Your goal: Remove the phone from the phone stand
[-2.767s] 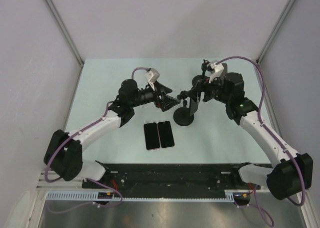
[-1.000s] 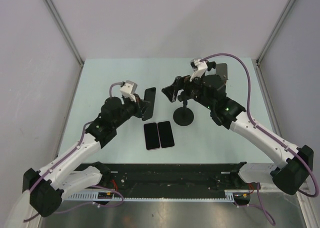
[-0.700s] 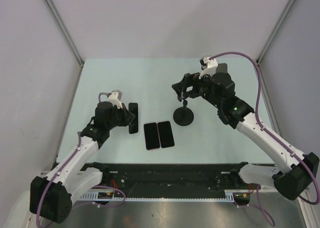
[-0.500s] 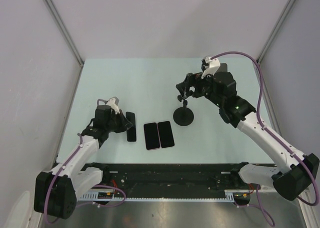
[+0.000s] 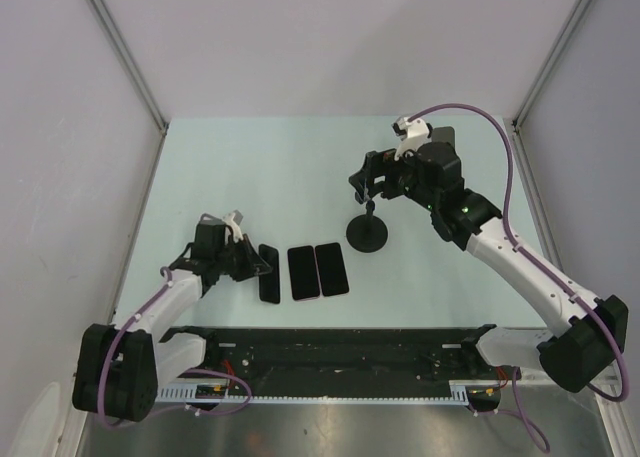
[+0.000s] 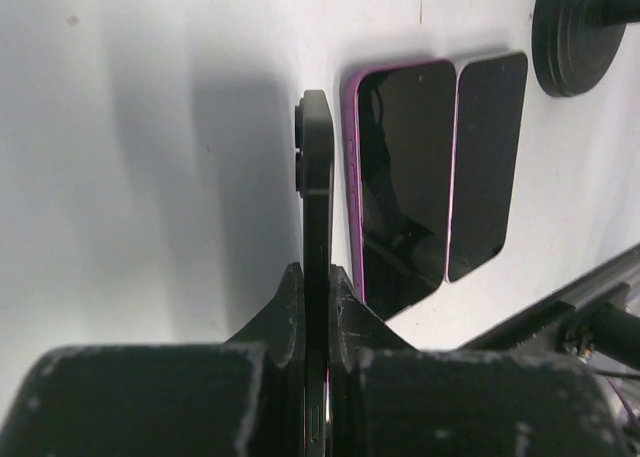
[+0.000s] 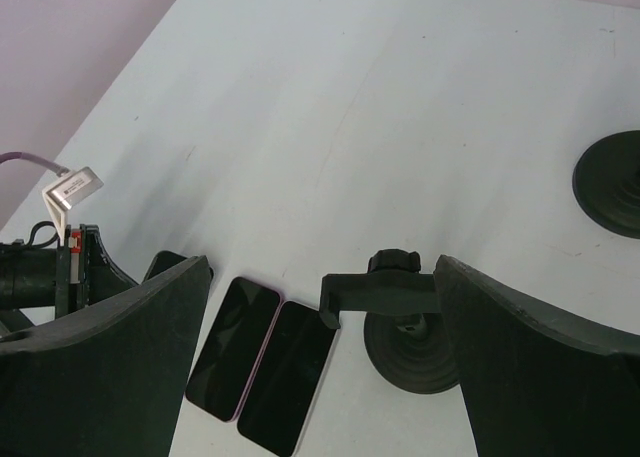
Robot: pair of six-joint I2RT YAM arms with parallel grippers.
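Observation:
My left gripper (image 5: 256,266) is shut on a black phone (image 5: 269,283), low over the table just left of two phones lying flat. In the left wrist view the held phone (image 6: 317,197) stands edge-on between my fingers (image 6: 288,307); I cannot tell whether it touches the table. The black phone stand (image 5: 368,233) stands at mid-table and its cradle (image 7: 385,289) holds nothing. My right gripper (image 5: 372,183) hangs open above the stand, its jaws wide on either side of the cradle, touching nothing.
Two dark phones, one pink-edged (image 5: 303,272) and one black (image 5: 332,268), lie side by side between the held phone and the stand. Another round black base (image 7: 610,182) sits further back on the right. White walls close in the table.
My left arm has carried the phone away from the stand, down and leftward to beside the two flat phones. My right gripper stayed open above the stand, shifting only slightly.

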